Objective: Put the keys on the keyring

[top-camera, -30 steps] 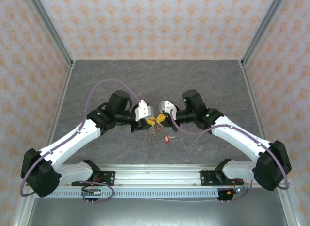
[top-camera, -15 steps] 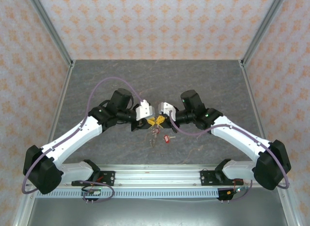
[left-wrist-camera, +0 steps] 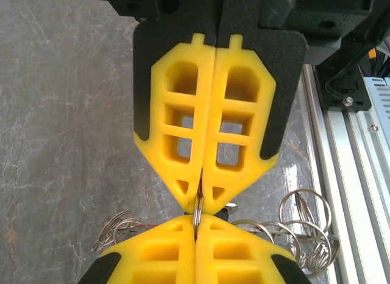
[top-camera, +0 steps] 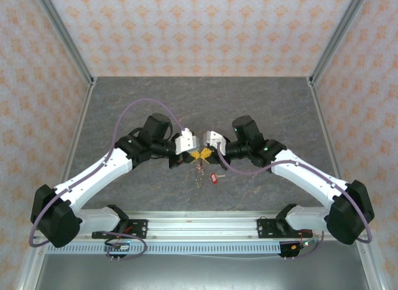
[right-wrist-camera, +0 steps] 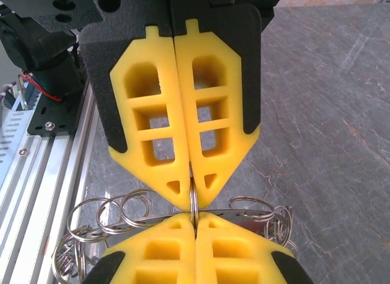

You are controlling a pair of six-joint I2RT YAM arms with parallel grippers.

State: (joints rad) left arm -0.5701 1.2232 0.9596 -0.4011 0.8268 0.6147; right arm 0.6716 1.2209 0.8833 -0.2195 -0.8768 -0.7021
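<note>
Nearest, along the front edge, an aluminium rail (top-camera: 199, 226) carries both arm bases. Beyond it, on the grey stone-patterned surface (top-camera: 199, 103), a red-tagged key (top-camera: 215, 177) lies flat. It sits just to the right of a small bunch of keys (top-camera: 198, 172), thin grey metal with a fleck of red and too small from above to count. Whether the bunch dangles or rests on the surface cannot be told from there.

Just behind the bunch, the two arms meet tip to tip near the middle of the surface. The left tool (left-wrist-camera: 196, 228) is fully closed, its yellow fingers pressed together with no gap between them. The right tool (right-wrist-camera: 195, 222) is closed the same way. Their points face each other and nearly touch, and both nip the same stretch of the keyring (right-wrist-camera: 193, 203). It shows edge-on as a thin grey wire running from one pair of tips into the other.

From the right wrist, a flat grey metal band runs sideways just past the tips. Small split rings (right-wrist-camera: 70, 256) cluster along it in overlapping loops on both sides, bright and silvery. From the left wrist the same loops show to either side of the closed tips.

Farther back, the surface runs to the orange-patterned walls (top-camera: 199, 28).
</note>
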